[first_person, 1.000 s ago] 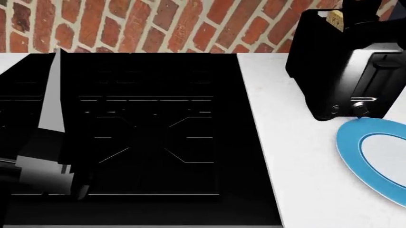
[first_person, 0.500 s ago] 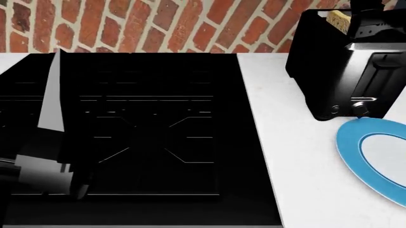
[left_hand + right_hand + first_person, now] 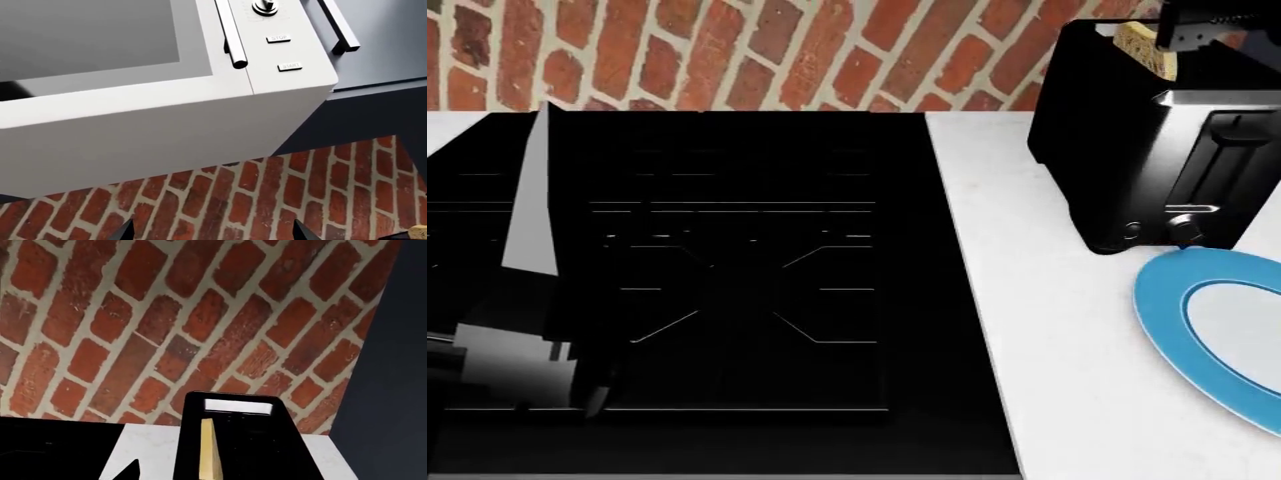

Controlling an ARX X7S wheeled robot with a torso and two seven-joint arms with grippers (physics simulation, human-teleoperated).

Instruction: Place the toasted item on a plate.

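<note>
The toasted item (image 3: 1138, 40) is seen upright in the toaster (image 3: 1134, 150) beside the right gripper (image 3: 1208, 25), finger opening undeterminable; the plate (image 3: 1174, 300) lies just before the toaster.

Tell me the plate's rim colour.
Bright blue around a white-grey centre on the plate; head view shows it best.

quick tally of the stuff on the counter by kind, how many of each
toaster: 1
bread slice: 1, standing in the toaster slot
blue-rimmed plate: 1
black cooktop: 1
total: 4
</note>
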